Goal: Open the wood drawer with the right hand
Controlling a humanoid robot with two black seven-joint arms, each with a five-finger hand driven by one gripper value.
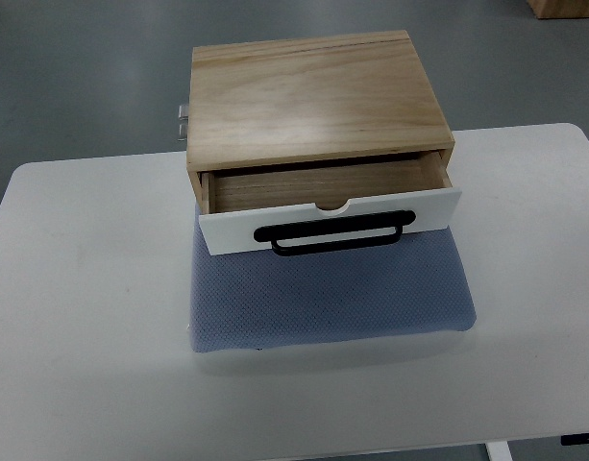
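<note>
Presently, top view only, entries run near to far.

Hands: neither robot hand nor arm shows anywhere in the view, so whether their fingers are apart or together cannot be told, nor where the drawer lies relative to them.

Surface (92,317): white, rounded corners; its near edge is partly cut off by the bottom of the view. Wide bare stretches lie left, right and in front of the mat.

Dark fitting (582,440): small, at the lower right corner below the surface edge; too cut off to identify.

Mat (332,298): blue-grey mesh pad, lying flat on the surface middle; its far part is hidden under the box.

Handle (334,233): black bar on the drawer front, hanging over the mat.

Drawer (328,202): white front panel, pulled partly out toward the camera; a strip of bare wood floor shows inside. A shallow notch sits in the top edge of the front. The back of the interior is hidden beneath the box top.

Wood box (313,96): pale plank top, sits at the far side of the surface, its rear overhanging the far edge.

Metal bit (183,123): small, pale, at the box's left rear; hard to make out.

Floor (73,67): grey, beyond the surface.

Far corner: a wooden object (563,8) at top right, mostly cut off.
</note>
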